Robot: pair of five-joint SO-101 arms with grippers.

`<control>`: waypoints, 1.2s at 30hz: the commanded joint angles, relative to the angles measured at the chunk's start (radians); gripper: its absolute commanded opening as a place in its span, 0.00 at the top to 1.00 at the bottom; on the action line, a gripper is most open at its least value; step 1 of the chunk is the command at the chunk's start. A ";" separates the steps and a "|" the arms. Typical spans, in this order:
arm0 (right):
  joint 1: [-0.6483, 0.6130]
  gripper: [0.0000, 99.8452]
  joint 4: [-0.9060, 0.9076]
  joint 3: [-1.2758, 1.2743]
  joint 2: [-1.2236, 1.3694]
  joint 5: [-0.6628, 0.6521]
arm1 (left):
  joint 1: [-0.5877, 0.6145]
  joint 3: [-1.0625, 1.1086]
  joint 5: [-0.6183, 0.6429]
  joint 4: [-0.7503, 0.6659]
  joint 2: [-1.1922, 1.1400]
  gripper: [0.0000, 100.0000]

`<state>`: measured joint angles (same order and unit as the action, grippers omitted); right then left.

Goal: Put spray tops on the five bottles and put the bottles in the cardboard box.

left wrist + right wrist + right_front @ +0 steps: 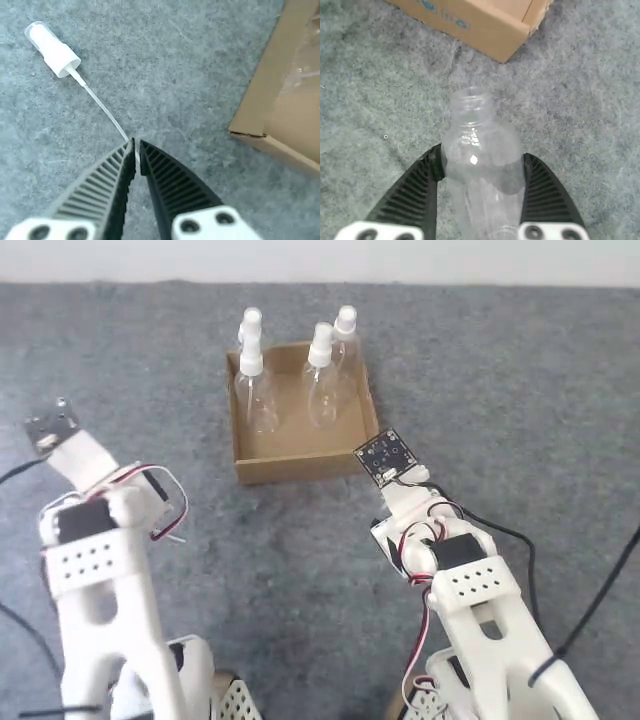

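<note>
Grey carpet [500, 360] covers the table. The right gripper [482, 157] clamps the clear uncapped plastic bottle [480, 145] near the brown cardboard box [300, 465]. The left gripper [136, 145] is shut and empty above the thin tube end of the white spray top [52, 47] lying on the carpet. That flexible tube could slip or bend and miss the neck.

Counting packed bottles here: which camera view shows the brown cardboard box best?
The high view: the whole brown cardboard box shows from above, with four clear spray-topped bottles inside. The left wrist view catches one corner; the right wrist view, an outer wall and corner.
</note>
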<state>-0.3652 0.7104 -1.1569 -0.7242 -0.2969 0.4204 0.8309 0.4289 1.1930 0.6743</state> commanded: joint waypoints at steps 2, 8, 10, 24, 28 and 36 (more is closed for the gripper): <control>0.012 0.92 0.004 0.015 -0.021 -0.008 | 0.008 -0.085 0.037 -0.064 -0.109 0.99; 0.012 0.92 0.004 0.015 -0.021 -0.008 | 0.008 -0.139 0.081 -0.058 -0.204 0.86; 0.012 0.92 0.004 0.015 -0.021 -0.008 | 0.008 -0.151 0.117 -0.060 -0.232 0.82; 0.010 0.92 0.010 0.015 -0.021 -0.008 | 0.181 -0.522 0.164 0.048 -0.704 0.83; 0.010 0.92 0.010 0.015 -0.021 -0.008 | 0.216 -0.627 0.164 0.107 -0.798 0.83; 0.010 0.92 0.010 0.015 -0.021 -0.008 | 0.281 -0.699 0.164 0.153 -0.830 0.83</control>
<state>-0.3652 0.7104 -1.1569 -0.7242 -0.2969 0.6674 0.1941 0.5838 1.3280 -0.1649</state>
